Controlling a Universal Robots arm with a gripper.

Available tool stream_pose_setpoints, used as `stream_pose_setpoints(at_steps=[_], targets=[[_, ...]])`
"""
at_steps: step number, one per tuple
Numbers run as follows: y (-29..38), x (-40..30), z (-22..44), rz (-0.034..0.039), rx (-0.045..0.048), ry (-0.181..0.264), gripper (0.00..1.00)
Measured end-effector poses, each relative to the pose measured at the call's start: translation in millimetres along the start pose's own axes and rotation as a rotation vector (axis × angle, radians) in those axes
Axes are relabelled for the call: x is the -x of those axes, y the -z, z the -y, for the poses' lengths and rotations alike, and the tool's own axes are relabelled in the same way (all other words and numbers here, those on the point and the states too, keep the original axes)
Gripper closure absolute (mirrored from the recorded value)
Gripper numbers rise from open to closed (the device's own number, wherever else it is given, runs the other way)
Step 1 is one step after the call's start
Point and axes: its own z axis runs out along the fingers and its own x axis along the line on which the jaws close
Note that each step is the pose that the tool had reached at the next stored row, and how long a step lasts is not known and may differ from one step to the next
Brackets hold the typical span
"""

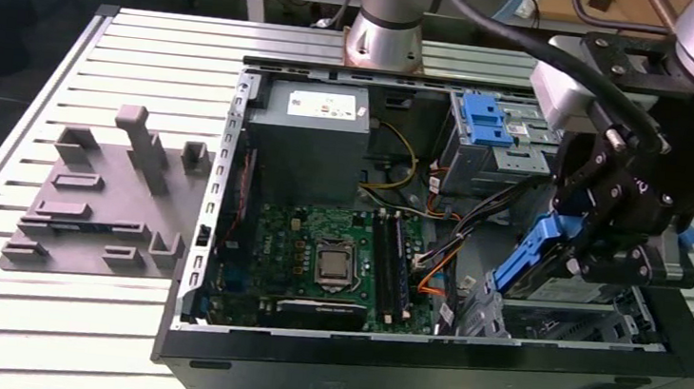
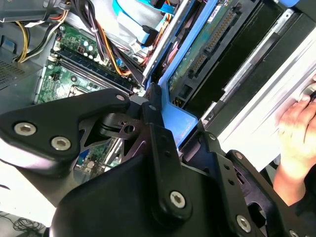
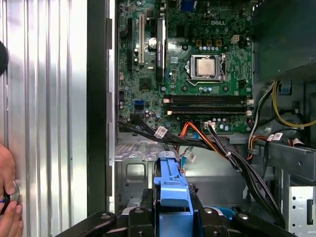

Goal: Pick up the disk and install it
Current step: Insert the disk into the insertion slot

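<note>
**One disk, clamped by its blue tab over the open case**

One arm works here. Its gripper sits at about four o'clock in the exterior view, over the corner of the open black computer case. The fingers are closed on the disk, pinching the end tab of its blue carrier. In the first wrist view the tab of the disk stands squarely between the two black fingers of the gripper. In the second wrist view the disk shows its green circuit side and its blue frame, held in the same grip of the gripper.

The disk is off the table and steeply tilted, almost on edge, with its free end dipping into the case. Whether that end touches the metal bay below cannot be told.

The motherboard lies at nine o'clock from the disk. The grey power supply box sits at twelve o'clock from the motherboard. The blue-latched drive cage is at about eleven o'clock from the gripper, near it but apart. Black and orange cables run between the motherboard and the disk.

The case rests on a slatted metal table. A grey fixture plate lies at nine o'clock from the case, just beside its wall. A person's hand rests on the table outside the case.
</note>
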Motion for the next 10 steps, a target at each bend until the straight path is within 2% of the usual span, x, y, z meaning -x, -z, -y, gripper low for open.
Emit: stream_pose_setpoints(at_steps=[10], targets=[[-9.2,-0.3,0.1,0.0,0.0,0.0,0.64]])
